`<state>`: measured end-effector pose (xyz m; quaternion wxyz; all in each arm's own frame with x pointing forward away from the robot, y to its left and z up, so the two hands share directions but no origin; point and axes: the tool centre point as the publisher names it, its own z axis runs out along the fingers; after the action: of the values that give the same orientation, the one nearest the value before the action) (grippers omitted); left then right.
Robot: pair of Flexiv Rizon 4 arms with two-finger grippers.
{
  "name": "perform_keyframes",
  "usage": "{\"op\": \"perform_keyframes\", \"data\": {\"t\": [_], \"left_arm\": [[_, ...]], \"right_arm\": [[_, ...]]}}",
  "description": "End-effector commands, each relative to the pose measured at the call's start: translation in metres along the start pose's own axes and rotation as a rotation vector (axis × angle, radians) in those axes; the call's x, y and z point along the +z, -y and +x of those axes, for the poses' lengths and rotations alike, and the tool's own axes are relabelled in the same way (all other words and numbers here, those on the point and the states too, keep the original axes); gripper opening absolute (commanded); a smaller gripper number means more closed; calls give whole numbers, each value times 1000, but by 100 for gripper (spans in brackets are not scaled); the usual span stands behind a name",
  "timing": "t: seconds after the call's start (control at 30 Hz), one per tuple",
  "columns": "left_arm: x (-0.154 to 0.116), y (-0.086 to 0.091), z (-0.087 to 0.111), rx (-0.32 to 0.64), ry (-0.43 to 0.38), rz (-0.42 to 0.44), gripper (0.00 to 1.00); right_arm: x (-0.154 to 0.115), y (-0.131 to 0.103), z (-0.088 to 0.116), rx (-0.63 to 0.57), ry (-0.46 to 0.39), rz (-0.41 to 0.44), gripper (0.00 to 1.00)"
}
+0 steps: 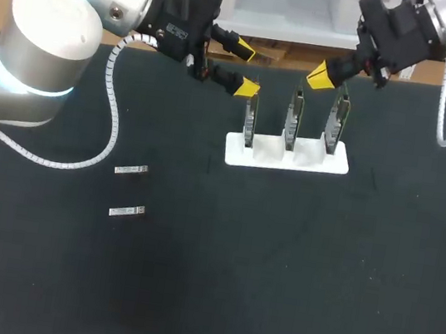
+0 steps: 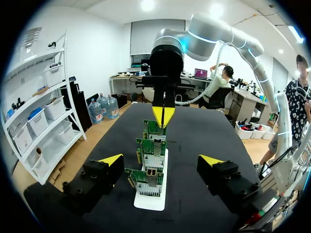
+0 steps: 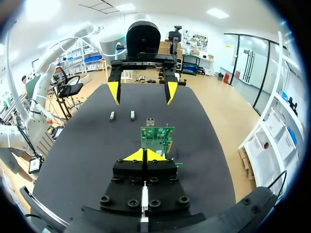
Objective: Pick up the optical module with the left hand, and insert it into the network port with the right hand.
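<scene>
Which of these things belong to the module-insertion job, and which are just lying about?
Job: farther optical module; nearer optical module (one needed); network cards, three, upright in the white holder; left hand, open; right hand, shut.

Lying about: probably one module and two cards as spares, cannot tell which; coiled cable of the left arm, over the mat.

A holder [image 1: 288, 156] stands toward the rear of the table [image 1: 271, 292], carrying three network cards [image 1: 294, 119] upright in a left-to-right row. Two optical modules [image 1: 131, 171] lie well to its left and nearer the front, one before the other. The left gripper [image 1: 246, 70] hangs just left of the leftmost card, the right gripper [image 1: 321, 75] above the row's right half.
</scene>
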<state>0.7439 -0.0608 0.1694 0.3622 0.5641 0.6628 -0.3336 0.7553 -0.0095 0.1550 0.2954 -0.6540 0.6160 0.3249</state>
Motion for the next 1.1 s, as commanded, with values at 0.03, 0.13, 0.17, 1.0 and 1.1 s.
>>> {"op": "perform_keyframes", "data": {"t": [0.03, 0.13, 0.17, 1.0, 1.1], "left_arm": [[1, -1, -1, -2, -6, 1, 100], [1, -1, -1, -2, -6, 1, 100], [1, -1, -1, -2, -6, 1, 100], [1, -1, -1, -2, -6, 1, 100], [1, -1, -1, -2, -6, 1, 100]], "right_arm": [[1, 3, 2, 3, 1, -3, 0], [0, 4, 3, 7, 1, -2, 0], [-1, 5, 3, 7, 1, -1, 0], [-7, 3, 5, 31, 7, 9, 100], [-7, 3, 5, 31, 7, 9, 100]]}}
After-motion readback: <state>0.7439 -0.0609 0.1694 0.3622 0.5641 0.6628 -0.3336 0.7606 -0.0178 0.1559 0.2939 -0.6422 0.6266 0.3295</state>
